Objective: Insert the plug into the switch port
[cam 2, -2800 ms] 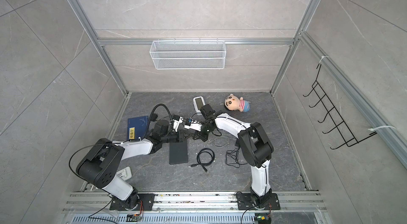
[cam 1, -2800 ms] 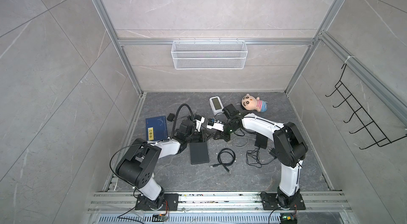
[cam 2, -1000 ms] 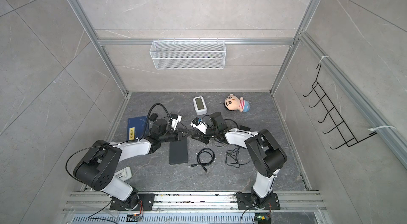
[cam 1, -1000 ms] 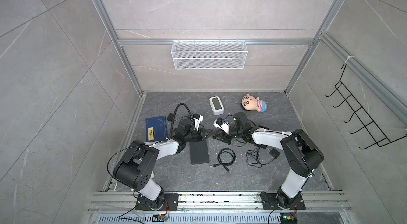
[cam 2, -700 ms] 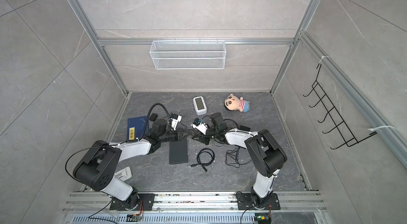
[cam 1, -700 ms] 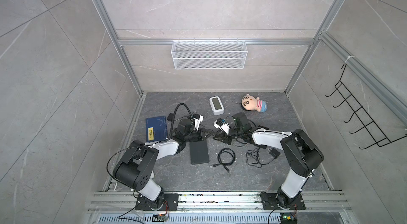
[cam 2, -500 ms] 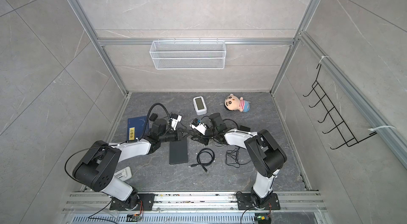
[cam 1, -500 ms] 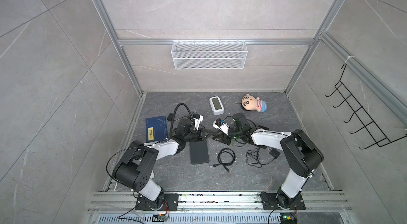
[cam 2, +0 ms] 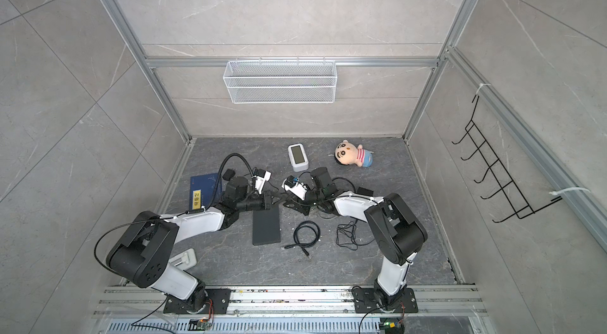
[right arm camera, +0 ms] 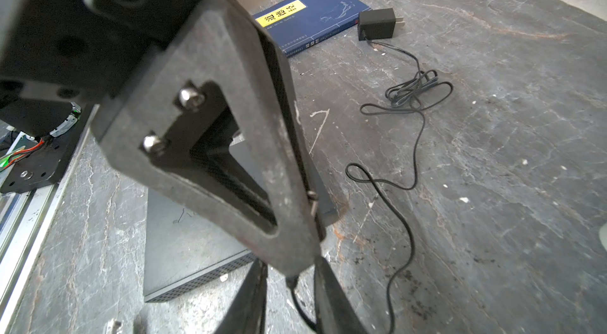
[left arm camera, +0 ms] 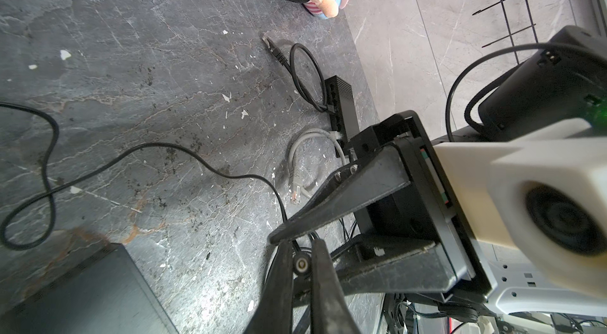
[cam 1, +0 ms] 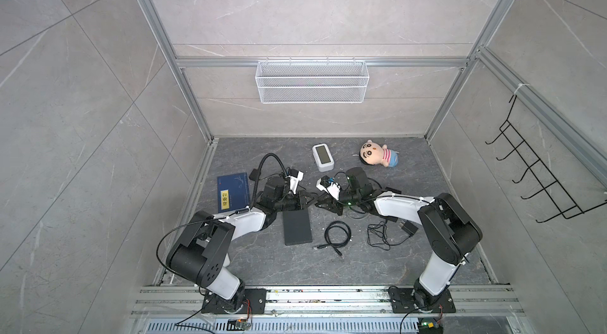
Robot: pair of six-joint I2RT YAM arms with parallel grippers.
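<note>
The switch (cam 1: 297, 226) is a flat dark grey box lying mid-floor, also visible in the other top view as the switch (cam 2: 266, 226). My left gripper (cam 1: 308, 199) hovers just beyond the switch's far end, shut on the plug (left arm camera: 301, 264), a small round barrel connector pinched near the fingertips of the left gripper (left arm camera: 301, 250). The plug's thin black cable (right arm camera: 415, 138) runs back to a black adapter (right arm camera: 376, 24). My right gripper (cam 1: 320, 205) faces the left one tip to tip, open, its fingers straddling the plug (right arm camera: 291, 281) without gripping it. No port on the switch shows.
A blue book (cam 1: 232, 194) lies left of the arms. A coiled black cable (cam 1: 337, 234) and a tangled cord (cam 1: 382, 235) lie right of the switch. A white device (cam 1: 323, 156) and a doll (cam 1: 377, 154) sit at the back. A small black hub (left arm camera: 341, 109) lies under the right arm.
Since the earliest frames the right arm has drawn back, its elbow swinging out to the right. Over the last second its gripper crept slightly left toward the left gripper, which kept still with the plug.
</note>
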